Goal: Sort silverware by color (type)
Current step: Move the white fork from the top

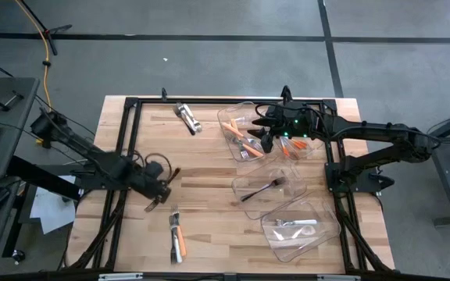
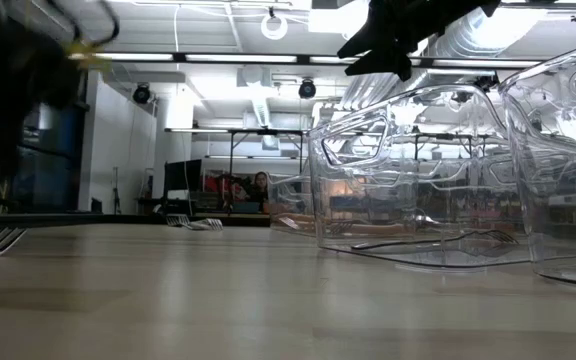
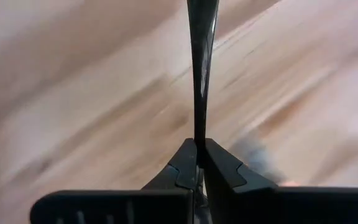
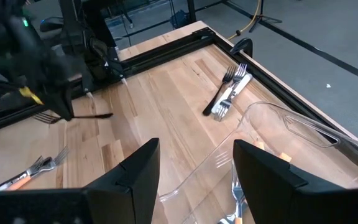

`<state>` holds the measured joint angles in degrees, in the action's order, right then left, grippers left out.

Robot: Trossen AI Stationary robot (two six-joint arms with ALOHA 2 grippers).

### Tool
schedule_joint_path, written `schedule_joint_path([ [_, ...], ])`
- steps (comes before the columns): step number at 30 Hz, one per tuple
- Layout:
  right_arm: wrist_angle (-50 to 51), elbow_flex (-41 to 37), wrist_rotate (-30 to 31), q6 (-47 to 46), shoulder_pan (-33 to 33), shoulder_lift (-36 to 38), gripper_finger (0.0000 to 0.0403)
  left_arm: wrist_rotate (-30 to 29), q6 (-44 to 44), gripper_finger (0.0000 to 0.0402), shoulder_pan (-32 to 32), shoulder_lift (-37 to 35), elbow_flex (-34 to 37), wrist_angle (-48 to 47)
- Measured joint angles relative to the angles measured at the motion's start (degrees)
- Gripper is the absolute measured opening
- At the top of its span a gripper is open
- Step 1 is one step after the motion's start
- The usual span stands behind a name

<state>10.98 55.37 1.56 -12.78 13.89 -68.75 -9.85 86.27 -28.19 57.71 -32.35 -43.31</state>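
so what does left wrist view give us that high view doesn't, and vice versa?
Left wrist only: the left gripper shut on a thin dark metal utensil handle, fingertips pinching it near the neck, above blurred wood.

High only: four clear plastic bins, orange-handled silverware in the top bin, a dark fork in the middle bin, loose forks near the table's front edge, and the right gripper open over the top bin.

Both: the wooden tabletop and the left gripper holding that dark piece.
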Motion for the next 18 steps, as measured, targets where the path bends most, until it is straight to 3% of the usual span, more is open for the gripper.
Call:
schedule_joint_path([
  [5,0.0,0.0,0.0,-0.1,0.0,0.0,0.0189,-11.6,-13.5,0.0001,5.4,-8.9,-3.4,3.0],
  [9,-0.5,0.0,0.0,-0.6,0.0,0.0,0.0189,-14.8,-30.4,0.0001,11.6,-12.5,-4.5,13.0],
  [14,-4.2,0.0,0.0,-3.7,-0.1,0.0,0.0189,-11.5,-49.7,0.0001,19.8,-12.7,-4.5,32.2],
  [18,-8.5,0.0,-1.0,-5.2,-0.9,0.0,0.0189,-2.1,-60.2,0.0001,26.0,-9.6,-4.6,46.9],
])
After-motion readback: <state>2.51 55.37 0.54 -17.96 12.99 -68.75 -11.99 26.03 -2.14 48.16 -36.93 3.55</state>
